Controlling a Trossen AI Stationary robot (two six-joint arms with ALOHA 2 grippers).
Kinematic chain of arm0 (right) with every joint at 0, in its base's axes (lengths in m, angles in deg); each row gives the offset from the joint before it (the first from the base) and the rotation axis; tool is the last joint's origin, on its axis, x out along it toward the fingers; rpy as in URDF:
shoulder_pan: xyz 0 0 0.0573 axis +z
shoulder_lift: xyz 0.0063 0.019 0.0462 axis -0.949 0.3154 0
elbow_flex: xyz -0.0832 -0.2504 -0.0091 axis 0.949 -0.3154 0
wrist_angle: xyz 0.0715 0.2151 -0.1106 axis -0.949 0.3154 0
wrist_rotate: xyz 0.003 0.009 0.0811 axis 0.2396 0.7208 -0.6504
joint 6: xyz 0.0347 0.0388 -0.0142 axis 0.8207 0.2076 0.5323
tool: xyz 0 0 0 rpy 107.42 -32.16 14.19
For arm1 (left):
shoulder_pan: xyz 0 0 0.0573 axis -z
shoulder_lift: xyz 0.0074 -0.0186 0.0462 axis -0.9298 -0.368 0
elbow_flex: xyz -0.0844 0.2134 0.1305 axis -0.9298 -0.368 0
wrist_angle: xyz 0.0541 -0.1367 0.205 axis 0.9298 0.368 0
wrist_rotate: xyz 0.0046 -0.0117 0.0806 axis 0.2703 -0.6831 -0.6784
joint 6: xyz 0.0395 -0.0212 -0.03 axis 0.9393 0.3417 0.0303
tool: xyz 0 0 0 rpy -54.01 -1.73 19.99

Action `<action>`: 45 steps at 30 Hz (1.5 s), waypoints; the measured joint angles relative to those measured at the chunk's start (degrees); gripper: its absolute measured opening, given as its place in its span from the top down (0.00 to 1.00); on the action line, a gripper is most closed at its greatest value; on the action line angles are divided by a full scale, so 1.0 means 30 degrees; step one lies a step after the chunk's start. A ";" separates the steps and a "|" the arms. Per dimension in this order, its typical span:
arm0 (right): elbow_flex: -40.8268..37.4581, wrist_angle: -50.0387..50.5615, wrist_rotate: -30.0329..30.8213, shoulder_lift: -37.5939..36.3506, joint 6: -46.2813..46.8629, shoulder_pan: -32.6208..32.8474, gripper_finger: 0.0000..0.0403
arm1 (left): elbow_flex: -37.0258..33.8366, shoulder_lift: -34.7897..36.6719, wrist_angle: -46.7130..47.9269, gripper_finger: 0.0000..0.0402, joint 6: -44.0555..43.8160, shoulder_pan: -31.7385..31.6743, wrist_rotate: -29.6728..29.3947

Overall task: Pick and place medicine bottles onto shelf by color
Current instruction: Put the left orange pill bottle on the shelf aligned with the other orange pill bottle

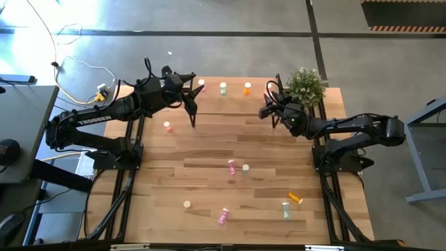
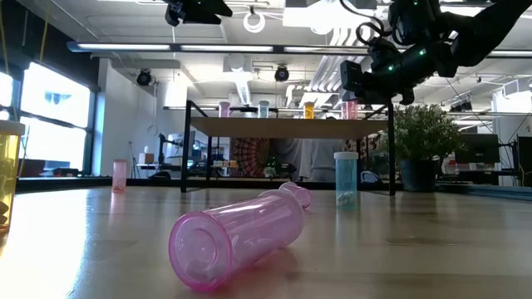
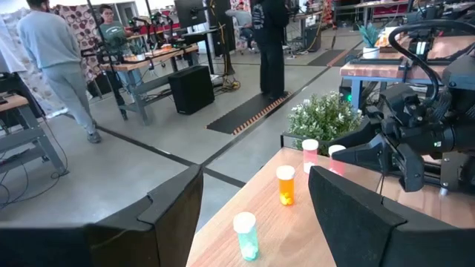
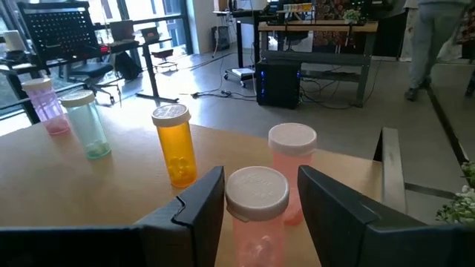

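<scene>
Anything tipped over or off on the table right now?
Yes. A pink bottle lies on its side at the table's near end, cap missing. A small orange bottle also lies flat. Bottles on the light-wood shelf stand upright.

Two matte black six-joint arms are flanking the light-wood plank tabletop [image 1: 209,153]. The left arm [image 1: 90,122], beside its left edge, is showing white "TROSSEN" lettering. The right arm [image 1: 348,129], beside the opposite edge, is carrying looping black cables and glowing green indicator lights.
</scene>
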State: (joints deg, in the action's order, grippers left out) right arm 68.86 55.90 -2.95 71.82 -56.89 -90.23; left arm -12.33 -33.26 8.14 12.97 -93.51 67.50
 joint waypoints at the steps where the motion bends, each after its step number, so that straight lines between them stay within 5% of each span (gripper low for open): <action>1: 0.0000 0.0007 -0.0069 -0.0007 0.0187 0.0000 0.59 | 0.0000 0.0000 0.0000 0.41 0.0007 0.0000 0.0000; 20: 0.0016 -0.2701 0.0184 -0.0045 -0.0604 0.0000 0.59 | 0.0000 0.0000 0.0025 0.41 0.0007 0.0000 0.0075; 27: 0.0674 -0.3051 -0.0075 -0.1055 -0.1009 0.0452 0.59 | 0.0007 0.0496 0.2706 0.41 -0.0553 0.0012 0.2544; 34: 0.3804 0.2705 -0.0239 -0.2227 -0.1583 0.2719 0.60 | 0.0007 0.1935 0.6354 0.41 -0.3102 0.0850 0.4498; 45: 1.1536 1.7237 -0.0282 -0.2040 0.4709 0.6327 0.60 | 0.0015 0.2623 1.2647 0.42 -0.8492 0.3951 0.2982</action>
State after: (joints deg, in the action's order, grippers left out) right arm 103.47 107.61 -3.79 65.70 -42.76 -71.25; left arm -12.29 -25.40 46.08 -12.50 -81.66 76.44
